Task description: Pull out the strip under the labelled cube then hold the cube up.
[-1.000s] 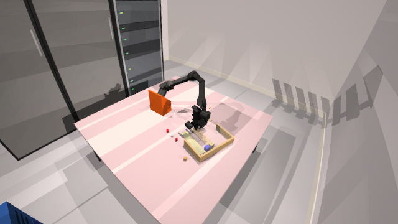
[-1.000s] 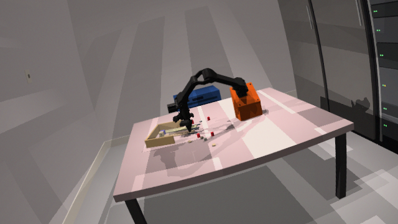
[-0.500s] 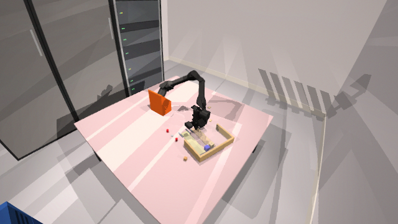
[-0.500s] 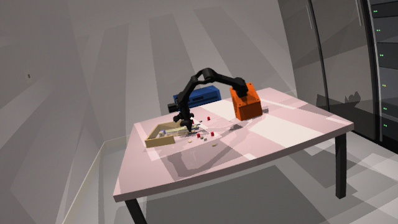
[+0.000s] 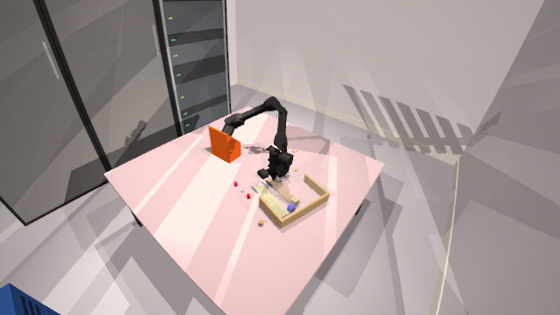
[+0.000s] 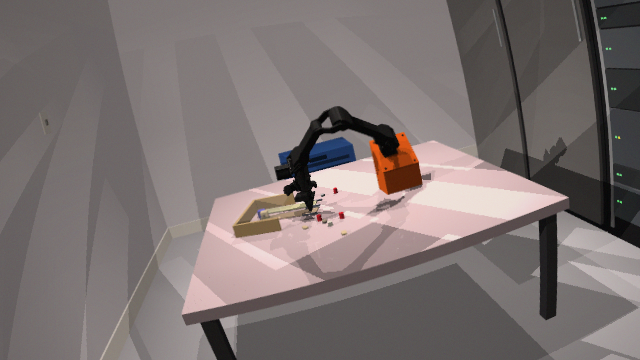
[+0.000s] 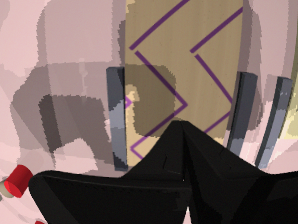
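Note:
My gripper is shut and empty, pointing down over the near end of a tan strip with purple zigzag lines. A pale yellow strip lies beside it. A blue cube is at the far end of the yellow strip, and a beige cube is at the far end of the tan strip. No label can be made out on either cube. The gripper hides part of the tan strip; whether the fingertips touch it is unclear.
A wooden frame surrounds the strips' far ends. Grey upright guides flank the tan strip. Red cylinders, a small orange-tan block and an orange box stand on the table.

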`<state>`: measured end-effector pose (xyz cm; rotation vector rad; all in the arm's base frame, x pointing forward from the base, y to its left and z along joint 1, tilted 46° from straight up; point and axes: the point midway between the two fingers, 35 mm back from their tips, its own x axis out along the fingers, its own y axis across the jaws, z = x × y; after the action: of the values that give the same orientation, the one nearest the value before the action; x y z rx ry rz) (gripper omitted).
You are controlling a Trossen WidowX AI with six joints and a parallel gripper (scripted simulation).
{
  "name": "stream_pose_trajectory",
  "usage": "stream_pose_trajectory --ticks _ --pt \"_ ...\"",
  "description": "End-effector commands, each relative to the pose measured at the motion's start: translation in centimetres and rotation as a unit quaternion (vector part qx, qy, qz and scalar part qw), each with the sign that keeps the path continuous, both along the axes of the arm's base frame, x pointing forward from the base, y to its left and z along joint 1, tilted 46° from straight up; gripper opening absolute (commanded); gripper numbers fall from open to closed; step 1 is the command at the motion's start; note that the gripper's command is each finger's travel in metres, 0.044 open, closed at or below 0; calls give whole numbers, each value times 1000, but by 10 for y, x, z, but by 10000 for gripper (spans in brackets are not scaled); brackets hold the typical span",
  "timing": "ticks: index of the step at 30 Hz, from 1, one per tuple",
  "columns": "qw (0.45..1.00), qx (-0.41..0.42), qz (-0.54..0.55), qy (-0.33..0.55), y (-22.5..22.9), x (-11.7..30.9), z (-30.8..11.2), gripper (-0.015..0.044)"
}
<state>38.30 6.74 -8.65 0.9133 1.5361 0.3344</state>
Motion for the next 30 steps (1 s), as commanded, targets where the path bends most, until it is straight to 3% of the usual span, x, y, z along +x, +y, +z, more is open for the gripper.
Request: stream_pose_trajectory --ticks 1,30 --pt "1000 3 2 8 6 -10 -1 0" --pt "1000 3 2 10 19 -52 6 0"
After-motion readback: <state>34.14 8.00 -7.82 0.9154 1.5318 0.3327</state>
